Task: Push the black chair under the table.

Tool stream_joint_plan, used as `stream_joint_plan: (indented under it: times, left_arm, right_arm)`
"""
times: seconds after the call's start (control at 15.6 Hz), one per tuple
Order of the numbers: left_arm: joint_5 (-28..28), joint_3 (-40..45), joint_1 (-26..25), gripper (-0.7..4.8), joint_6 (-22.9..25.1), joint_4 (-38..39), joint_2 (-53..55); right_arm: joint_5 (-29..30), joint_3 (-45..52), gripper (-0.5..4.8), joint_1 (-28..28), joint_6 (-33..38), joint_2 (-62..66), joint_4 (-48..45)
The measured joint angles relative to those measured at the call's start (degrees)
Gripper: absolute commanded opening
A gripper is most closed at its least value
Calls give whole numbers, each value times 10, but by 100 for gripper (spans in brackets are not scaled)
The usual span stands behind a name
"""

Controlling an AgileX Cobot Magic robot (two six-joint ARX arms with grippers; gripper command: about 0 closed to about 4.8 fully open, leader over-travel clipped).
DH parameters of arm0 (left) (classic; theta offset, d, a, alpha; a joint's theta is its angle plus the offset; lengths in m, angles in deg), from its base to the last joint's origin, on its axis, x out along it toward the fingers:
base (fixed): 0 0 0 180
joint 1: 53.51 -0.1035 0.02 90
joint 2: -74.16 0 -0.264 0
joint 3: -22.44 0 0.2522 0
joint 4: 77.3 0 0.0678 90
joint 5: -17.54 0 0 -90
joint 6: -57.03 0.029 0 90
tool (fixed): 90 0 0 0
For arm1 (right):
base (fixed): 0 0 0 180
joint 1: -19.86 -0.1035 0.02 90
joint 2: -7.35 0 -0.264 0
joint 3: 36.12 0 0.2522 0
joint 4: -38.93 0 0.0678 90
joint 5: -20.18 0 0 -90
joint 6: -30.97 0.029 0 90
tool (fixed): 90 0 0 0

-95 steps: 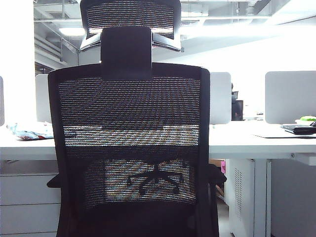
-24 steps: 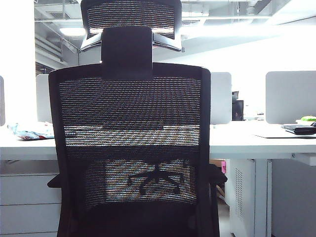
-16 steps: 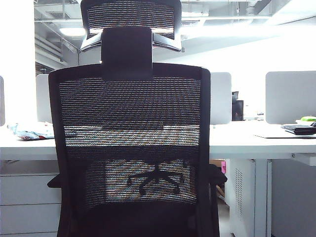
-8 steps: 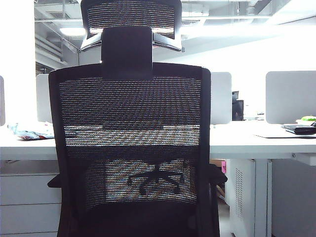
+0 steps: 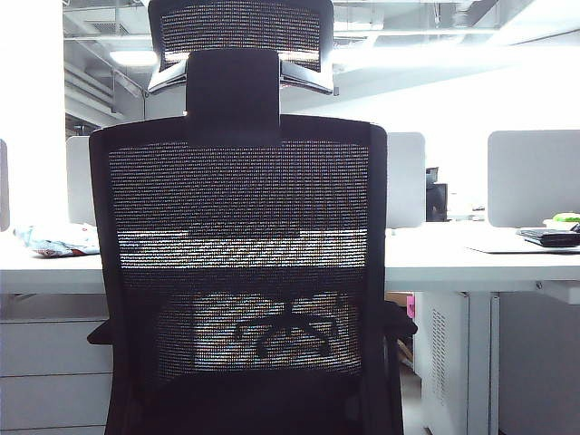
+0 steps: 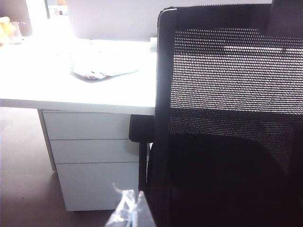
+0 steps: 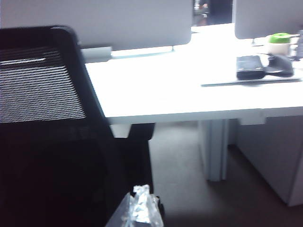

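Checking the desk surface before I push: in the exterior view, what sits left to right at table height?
Crumpled wrapper → the black chair in front of the table → dark wallet-like item. Neither gripper appears in the exterior view.

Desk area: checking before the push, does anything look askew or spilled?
Nothing stands out. The black chair stands upright, square to the table; a crumpled wrapper lies flat on the top. Both hands sit close by the chair's back edges.
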Motion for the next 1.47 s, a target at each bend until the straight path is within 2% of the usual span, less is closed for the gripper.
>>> stream_joint_plan:
  times: [0.38, 1.47]
  left_arm:
    - [0, 0, 0, -5, 0, 0, 0]
    - [0, 0, 0, -5, 0, 0, 0]
  right_arm:
    - [0, 30, -9, 3, 0, -28, -20]
    - [0, 30, -9, 16, 0, -27, -20]
